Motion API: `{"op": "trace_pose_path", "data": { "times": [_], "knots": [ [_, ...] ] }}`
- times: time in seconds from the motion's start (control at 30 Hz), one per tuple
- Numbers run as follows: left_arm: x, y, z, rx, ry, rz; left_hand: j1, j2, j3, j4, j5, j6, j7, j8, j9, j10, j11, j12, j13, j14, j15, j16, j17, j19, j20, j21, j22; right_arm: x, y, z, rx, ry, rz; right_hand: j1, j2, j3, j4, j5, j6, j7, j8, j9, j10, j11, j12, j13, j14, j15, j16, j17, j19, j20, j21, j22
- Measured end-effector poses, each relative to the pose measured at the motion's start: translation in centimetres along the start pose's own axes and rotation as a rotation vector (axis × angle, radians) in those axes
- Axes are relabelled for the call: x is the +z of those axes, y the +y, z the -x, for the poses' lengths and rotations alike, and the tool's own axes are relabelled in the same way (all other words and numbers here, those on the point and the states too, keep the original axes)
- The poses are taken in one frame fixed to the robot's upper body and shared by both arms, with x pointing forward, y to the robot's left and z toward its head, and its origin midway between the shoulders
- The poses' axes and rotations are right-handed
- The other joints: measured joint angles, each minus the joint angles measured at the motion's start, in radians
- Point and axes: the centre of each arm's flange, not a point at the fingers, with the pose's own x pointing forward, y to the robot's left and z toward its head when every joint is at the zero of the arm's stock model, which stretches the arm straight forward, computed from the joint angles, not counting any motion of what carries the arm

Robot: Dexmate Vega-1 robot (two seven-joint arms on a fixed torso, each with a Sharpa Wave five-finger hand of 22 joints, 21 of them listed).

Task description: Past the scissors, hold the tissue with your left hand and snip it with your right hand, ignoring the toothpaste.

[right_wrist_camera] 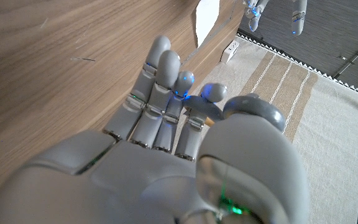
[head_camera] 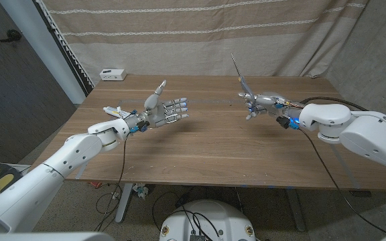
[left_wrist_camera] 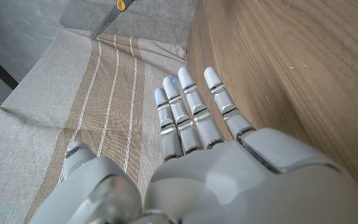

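**Scissors Up in Our Right Hand, Left Hand Open**

Our right hand (head_camera: 259, 105) is up over the right side of the table (head_camera: 200, 147). Its fingers are curled around the scissors (head_camera: 240, 79). The thin blades point up and a little to the left, toward the far curtain (head_camera: 206, 33). In the right wrist view the fingers (right_wrist_camera: 160, 81) bend in close together over the wood.

Our left hand (head_camera: 164, 111) is up over the left middle of the table. Its fingers are straight and spread, and the thumb sticks up. It holds nothing. In the left wrist view the fingers (left_wrist_camera: 191, 106) reach out side by side, with the table on one side and the striped curtain on the other. The tip of the scissors shows far off in that view.

The toothpaste (head_camera: 115, 112) lies on the table at the left, just beside our left wrist.

We see a white shape (right_wrist_camera: 207, 18) on the table in the right wrist view, but we cannot tell if it is the tissue.

A small white box (head_camera: 112, 73) sits at the far left corner of the table.
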Motion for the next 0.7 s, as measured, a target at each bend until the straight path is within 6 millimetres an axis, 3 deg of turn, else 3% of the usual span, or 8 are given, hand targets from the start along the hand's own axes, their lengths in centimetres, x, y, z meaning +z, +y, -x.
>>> {"op": "trace_pose_path", "data": {
  "times": [0.13,0.2,0.33,0.47,0.5,0.53,0.6,0.7],
  "knots": [
    [-0.03,-0.01,-0.02,0.0,-0.001,0.001,0.0,0.0,0.0,0.0,0.0,0.0,0.0,0.0,0.0,0.0,0.0,0.0,0.0,0.0,0.0,0.0,0.0,0.0,0.0,0.0,0.0,-0.19,-0.13,0.01,0.007,0.002,-0.023,0.0,0.0,0.003,-0.004,0.0,-0.004,0.004,0.0,0.0,0.006,0.005,-0.003,-0.257,0.01,-0.003,-0.004,-0.069,0.005,0.0,-0.004,-0.065],
    [-0.07,-0.02,-0.04,0.0,0.0,0.002,0.0,0.0,0.0,0.0,0.0,0.0,0.0,0.0,0.0,0.0,0.0,0.0,0.0,0.0,0.0,0.0,0.0,0.0,0.0,0.0,0.0,-0.26,-0.16,0.02,0.013,0.001,-0.038,-0.006,0.006,0.005,-0.003,0.0,-0.005,0.005,0.0,0.0,0.015,0.004,-0.083,-0.342,0.014,-0.004,-0.027,-0.102,0.006,-0.002,-0.011,-0.086],
    [-0.15,-0.03,-0.06,0.001,0.001,0.003,0.004,-0.004,0.0,0.0,0.0,0.0,0.0,0.0,-0.003,0.005,-0.005,0.0,0.0,0.0,0.0,0.0,0.0,0.0,0.0,-0.004,0.005,-0.43,-0.28,0.03,0.021,0.001,-0.06,-0.012,0.012,0.018,0.01,0.0,-0.009,0.009,0.0,-0.001,0.011,-0.001,-0.205,-0.449,0.005,0.005,-0.092,-0.175,-0.003,-0.002,-0.011,-0.111],
    [-0.23,-0.02,-0.06,0.004,0.002,0.004,0.009,0.001,0.0,0.0,0.0,-0.005,-0.005,0.0,-0.005,0.005,-0.005,0.0,0.004,0.0,0.0,0.0,0.0,0.0,0.0,-0.004,0.005,-0.51,-0.38,0.05,0.026,0.0,-0.077,-0.015,0.016,0.015,0.028,0.0,-0.02,0.02,0.0,-0.012,0.0,-0.011,-0.313,-0.544,-0.021,0.03,-0.218,-0.293,-0.072,0.015,-0.038,-0.127],
    [-0.28,0.0,-0.06,0.005,0.002,0.005,0.009,0.001,0.0,0.0,0.0,-0.006,-0.005,0.0,-0.005,0.005,-0.005,0.0,0.004,0.0,0.0,0.0,0.0,0.0,0.0,-0.004,0.005,-0.57,-0.44,0.07,0.029,-0.001,-0.087,-0.015,0.016,0.014,0.029,0.0,-0.024,0.024,0.001,-0.048,-0.001,-0.012,-0.344,-0.572,-0.024,0.029,-0.259,-0.33,-0.085,0.019,-0.041,-0.129],
    [-0.32,0.02,-0.04,0.008,0.002,0.005,0.009,0.001,0.0,0.0,0.0,-0.005,-0.005,0.0,-0.005,0.005,-0.005,0.0,0.004,0.0,0.0,0.0,0.0,0.0,0.0,-0.004,0.005,-0.62,-0.47,0.08,0.031,-0.002,-0.095,-0.015,0.016,0.015,0.03,0.0,-0.028,0.028,0.02,-0.1,-0.002,-0.013,-0.372,-0.597,-0.024,0.029,-0.293,-0.357,-0.093,0.025,-0.042,-0.133],
    [-0.39,0.01,-0.03,0.009,0.003,0.005,0.009,0.001,0.0,0.0,0.0,-0.005,-0.005,0.0,-0.005,0.005,-0.005,0.0,0.004,0.0,0.0,0.0,0.0,0.0,0.0,-0.004,0.005,-0.62,-0.47,0.11,0.035,-0.004,-0.106,-0.004,0.005,0.009,0.024,0.005,-0.038,0.038,0.038,-0.254,-0.002,-0.013,-0.434,-0.639,-0.025,0.027,-0.357,-0.387,-0.114,0.03,-0.049,-0.135],
    [-0.43,-0.02,-0.03,0.011,0.004,0.005,0.013,0.005,0.0,0.0,0.0,-0.005,-0.005,0.0,-0.005,0.005,-0.005,0.0,0.004,0.0,0.0,0.0,0.0,0.0,0.0,-0.004,0.005,-0.82,-0.62,0.17,0.039,-0.003,-0.117,0.008,-0.007,0.002,0.017,0.009,-0.041,0.041,0.043,-0.391,-0.001,-0.014,-0.486,-0.661,-0.027,0.022,-0.409,-0.399,-0.137,0.036,-0.057,-0.135]
  ]
}}
